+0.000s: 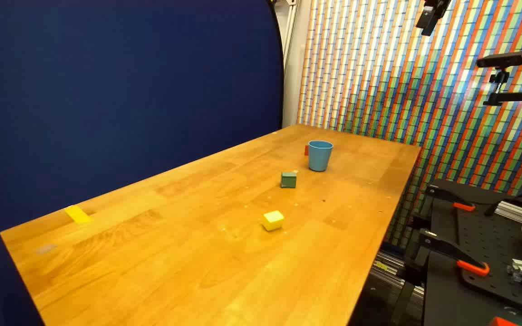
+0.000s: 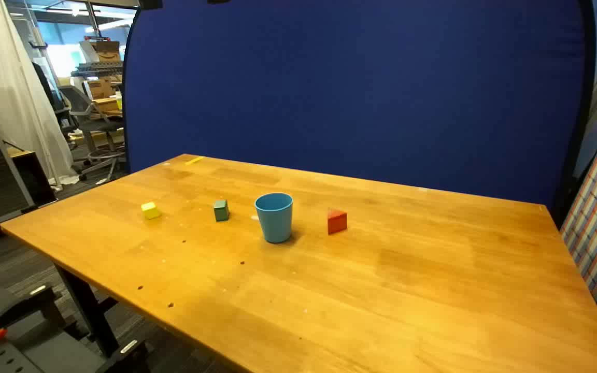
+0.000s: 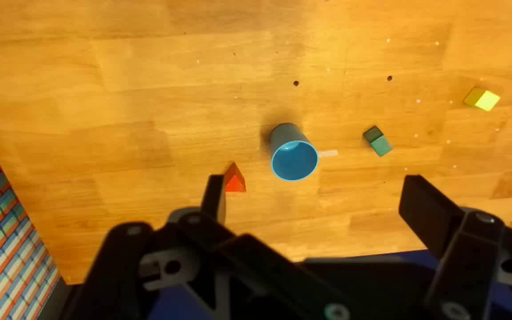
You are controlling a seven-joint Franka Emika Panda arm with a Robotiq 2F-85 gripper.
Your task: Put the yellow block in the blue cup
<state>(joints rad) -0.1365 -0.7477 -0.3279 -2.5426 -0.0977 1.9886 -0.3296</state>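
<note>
The yellow block [image 1: 273, 220] is a small bright cube on the wooden table; it also shows in an exterior view [image 2: 150, 210] and at the right of the wrist view [image 3: 486, 100]. The blue cup [image 1: 319, 156] stands upright, mouth up, also in an exterior view [image 2: 276, 223] and near the middle of the wrist view [image 3: 295, 161], where nothing shows inside it. My gripper [image 3: 313, 191] is wide open with nothing between its fingers, high above the table. Dark fingers [image 1: 429, 22] show at the top edge of an exterior view.
A green cube [image 2: 221, 211] sits between the yellow block and the cup. A red triangular block [image 2: 337, 221] stands on the cup's other side. A flat yellow piece [image 1: 78, 214] lies at the table's [image 1: 224, 280] edge. A blue screen [image 2: 360, 93] stands behind.
</note>
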